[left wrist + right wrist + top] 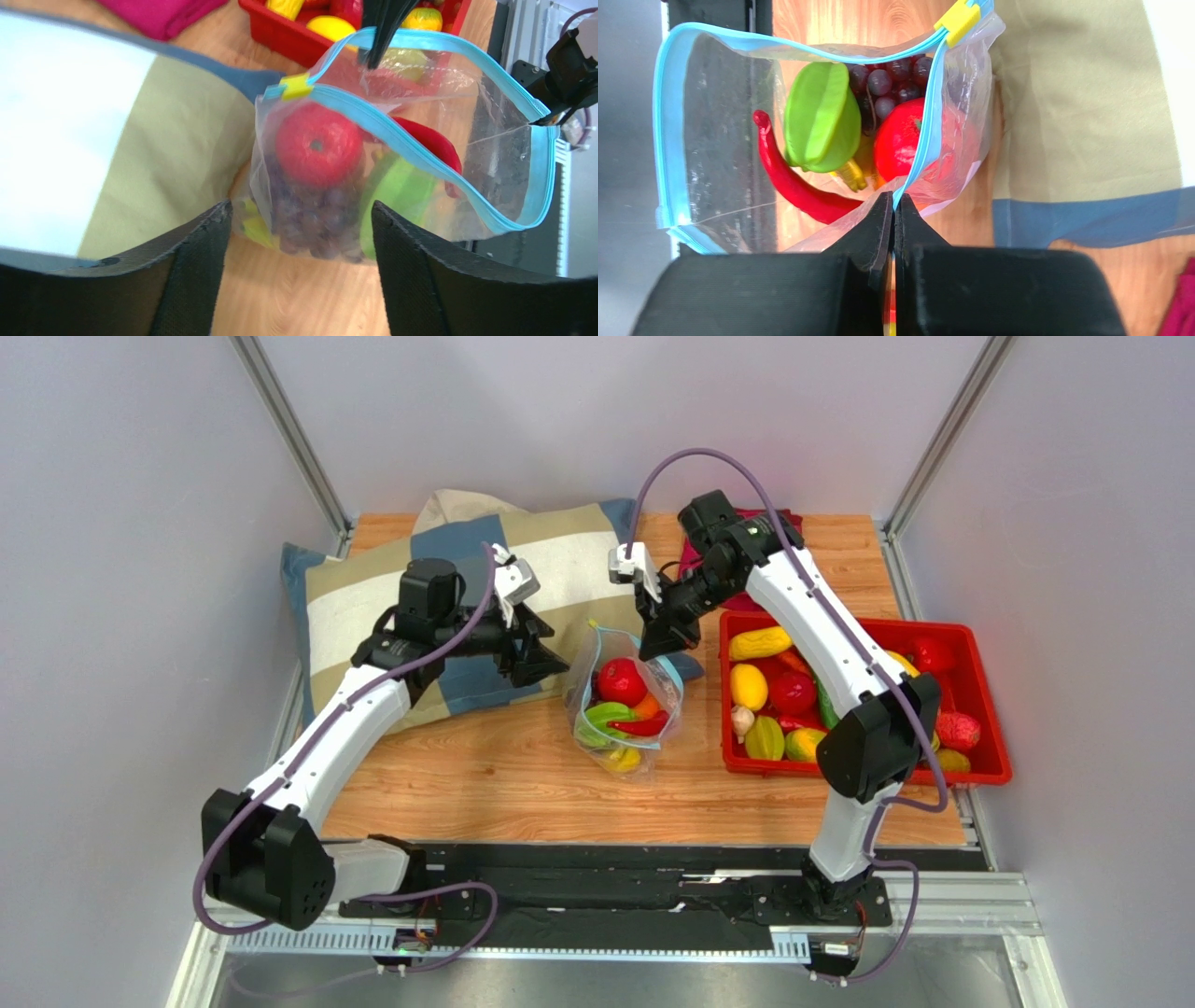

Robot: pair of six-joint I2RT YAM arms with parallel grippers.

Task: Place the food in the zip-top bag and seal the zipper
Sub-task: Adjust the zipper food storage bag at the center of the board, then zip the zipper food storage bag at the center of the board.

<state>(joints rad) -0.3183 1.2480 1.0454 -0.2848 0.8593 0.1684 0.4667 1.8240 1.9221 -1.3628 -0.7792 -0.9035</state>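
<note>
Pinching the zipper (660, 126) of the gaping zip-top bag (717, 161) with right gripper (892, 199) clamped shut, holding left gripper (300, 208) wide apart and empty nearby, red apple (899, 143) and grapes (892, 77) inside.

zip-top bag (624, 707) upright, mouth open, food (317, 148) inside

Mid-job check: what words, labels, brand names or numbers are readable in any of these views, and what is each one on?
No text can be read in any view.
Zip-top bag: clear plastic, no print or label showing.
Zipper and its yellow slider: plain, no lettering.
Red tray and pillow: no markings visible.
</note>
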